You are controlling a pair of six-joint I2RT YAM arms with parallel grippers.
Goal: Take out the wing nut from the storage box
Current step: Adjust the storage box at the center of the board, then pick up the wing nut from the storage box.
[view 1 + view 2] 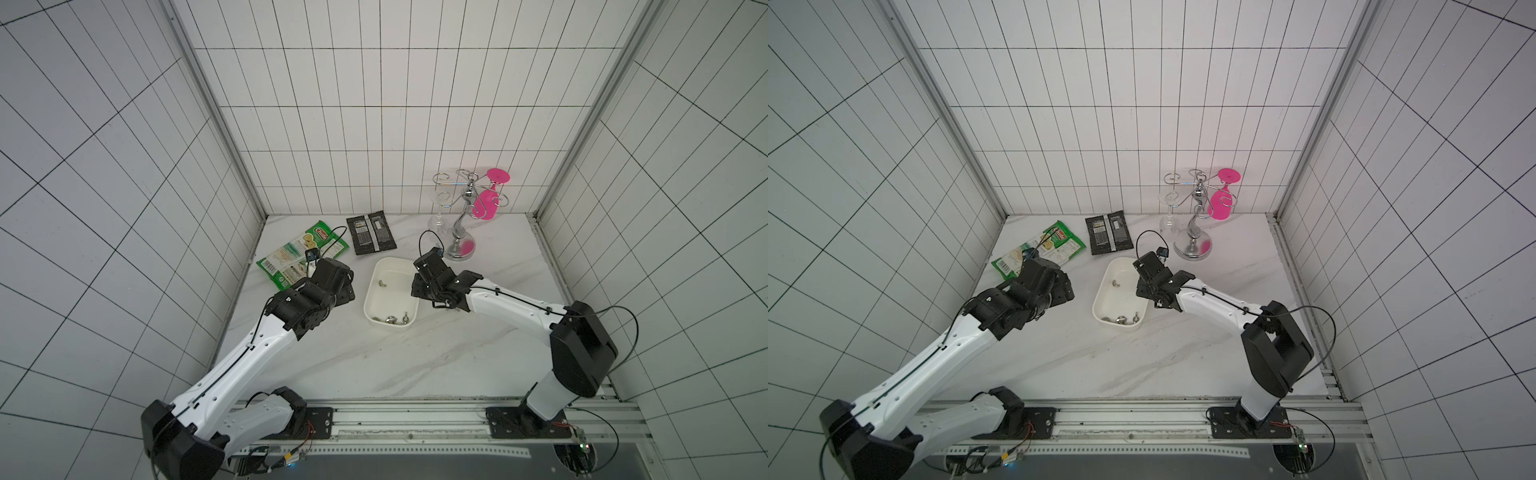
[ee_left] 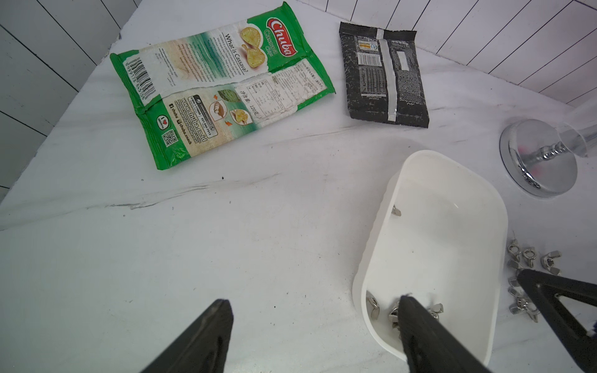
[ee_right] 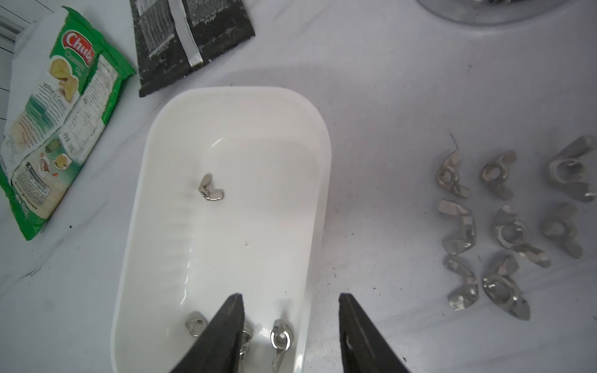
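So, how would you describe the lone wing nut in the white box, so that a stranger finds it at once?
On the marble table, find the white storage box near the black packet. The other nuts inside crowd against the short wall farthest from that packet. The lone wing nut lies by itself on the bare floor, well apart from them.

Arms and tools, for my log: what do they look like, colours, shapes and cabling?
Both the left arm and right arm have smooth white shells between blocky black joints. A thin black cable runs along each, clipped to the shell. The left tool and right tool each end in two matte black tapered fingers.
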